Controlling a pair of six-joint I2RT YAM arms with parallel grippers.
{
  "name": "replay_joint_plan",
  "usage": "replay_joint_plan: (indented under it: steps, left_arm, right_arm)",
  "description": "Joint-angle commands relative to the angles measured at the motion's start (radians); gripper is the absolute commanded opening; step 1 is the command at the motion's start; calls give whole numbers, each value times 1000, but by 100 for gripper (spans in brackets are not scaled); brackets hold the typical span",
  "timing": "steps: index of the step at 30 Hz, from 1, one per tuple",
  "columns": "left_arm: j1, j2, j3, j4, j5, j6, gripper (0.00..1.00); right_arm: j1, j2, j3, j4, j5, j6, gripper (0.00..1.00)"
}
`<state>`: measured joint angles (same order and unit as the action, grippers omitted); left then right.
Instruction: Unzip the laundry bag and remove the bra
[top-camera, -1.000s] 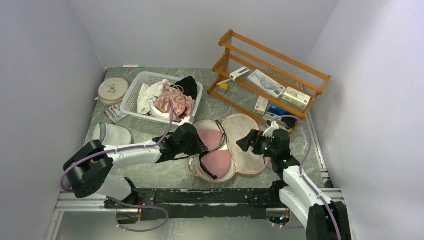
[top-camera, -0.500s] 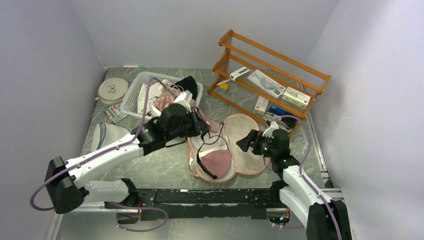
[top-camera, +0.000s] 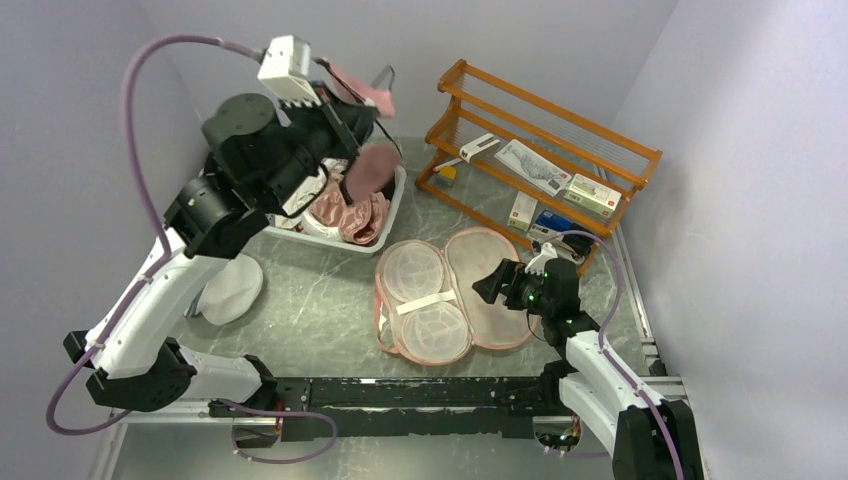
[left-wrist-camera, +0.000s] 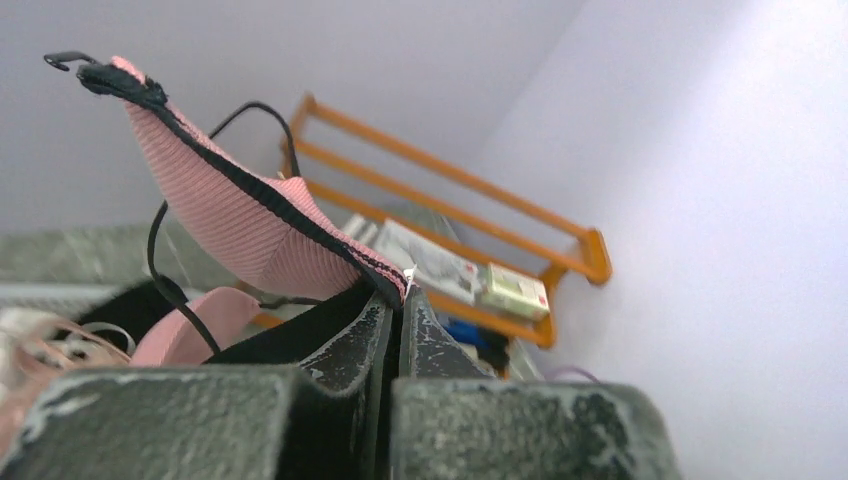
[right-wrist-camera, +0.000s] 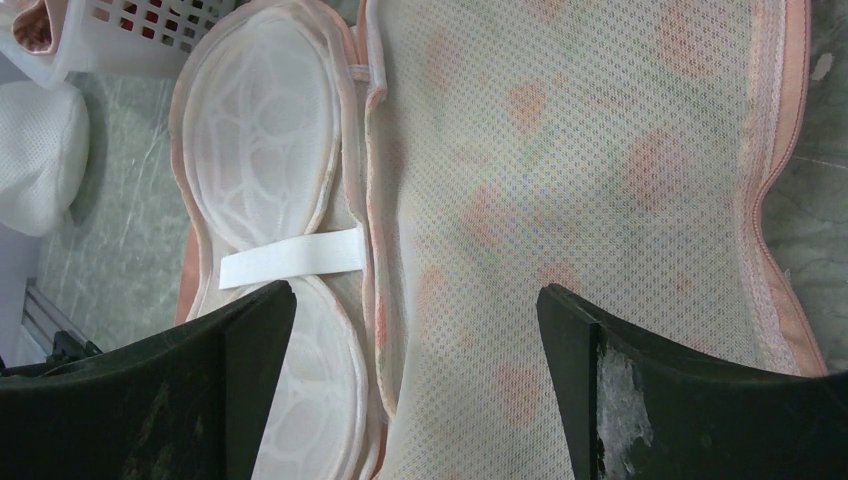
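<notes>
**Bra held aloft, case open below**

The left arm (top-camera: 160, 290) rears high, elbow bent, over the white plastic lattice basket (top-camera: 385, 225). The left gripper (left-wrist-camera: 400, 290) is pinched tight on the dusty pink bra with black trim (top-camera: 370, 170), which dangles above the basket. The right arm (top-camera: 590, 360) sits low. The right gripper (right-wrist-camera: 415, 292) gapes wide, holding nothing, over the unzipped peanut-shaped peach laundry bag (top-camera: 490, 262) on the grey-green marbled table (top-camera: 320, 320).

Peach laundry bag (top-camera: 470, 258) lies unzipped, opened flat; pink black-trimmed bra (top-camera: 368, 172) hangs aloft.
</notes>
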<state>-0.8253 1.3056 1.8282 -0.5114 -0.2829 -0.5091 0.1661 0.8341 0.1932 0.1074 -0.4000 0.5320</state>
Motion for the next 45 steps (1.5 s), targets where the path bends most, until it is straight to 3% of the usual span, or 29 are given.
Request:
replay_joint_plan:
  steps: [1, 5, 9, 18, 21, 25, 31, 39, 45]
  left_arm:
    - [11, 38, 112, 2, -165, 189, 7]
    - [35, 52, 82, 50, -190, 203, 7]
    - [102, 36, -101, 99, -118, 119, 7]
    - [519, 77, -480, 177, 347, -161, 7]
    - [644, 115, -473, 151, 478, -168, 7]
    - [749, 145, -332, 122, 562, -151, 7]
    - [788, 177, -139, 209, 665, -139, 7]
    - [790, 172, -247, 347, 743, -185, 7]
    - [790, 138, -419, 320, 753, -170, 7]
  right_arm:
    - [7, -3, 2, 20, 5, -9, 92]
    - [9, -4, 2, 20, 7, -9, 92]
    - [9, -8, 1, 20, 7, -9, 92]
    - [14, 4, 4, 24, 1, -12, 92]
    - [15, 4, 3, 24, 3, -12, 92]
    - [17, 6, 6, 24, 7, -11, 92]
    - [19, 25, 11, 24, 10, -12, 92]
    - [21, 25, 11, 21, 15, -10, 92]
    - [21, 24, 11, 23, 13, -12, 92]
